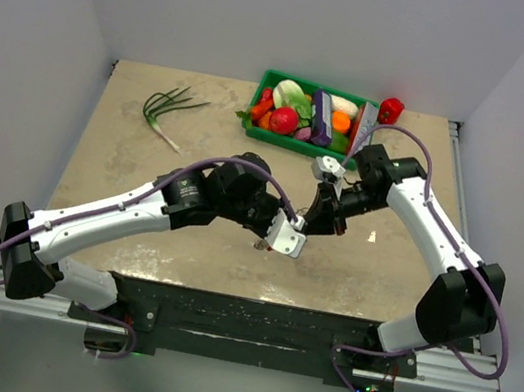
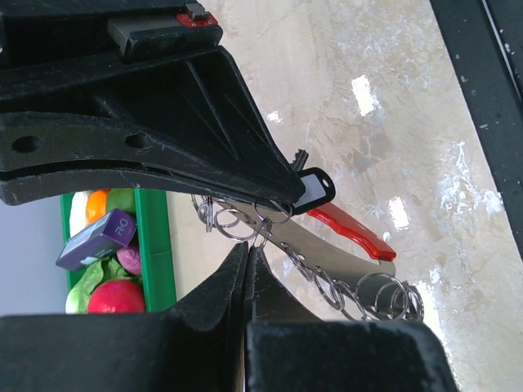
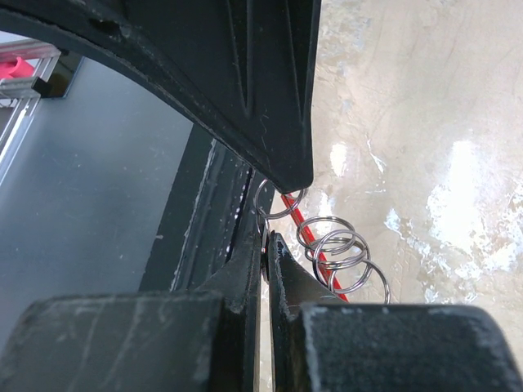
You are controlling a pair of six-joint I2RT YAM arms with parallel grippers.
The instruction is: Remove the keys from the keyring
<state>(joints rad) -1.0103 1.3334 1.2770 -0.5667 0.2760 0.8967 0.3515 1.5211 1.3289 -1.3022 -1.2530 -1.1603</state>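
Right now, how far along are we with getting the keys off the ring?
Done: nothing visible; the black-headed key and red tag hang on the rings. In hand: the left gripper and right gripper are both shut on those rings. Left: working every key off.
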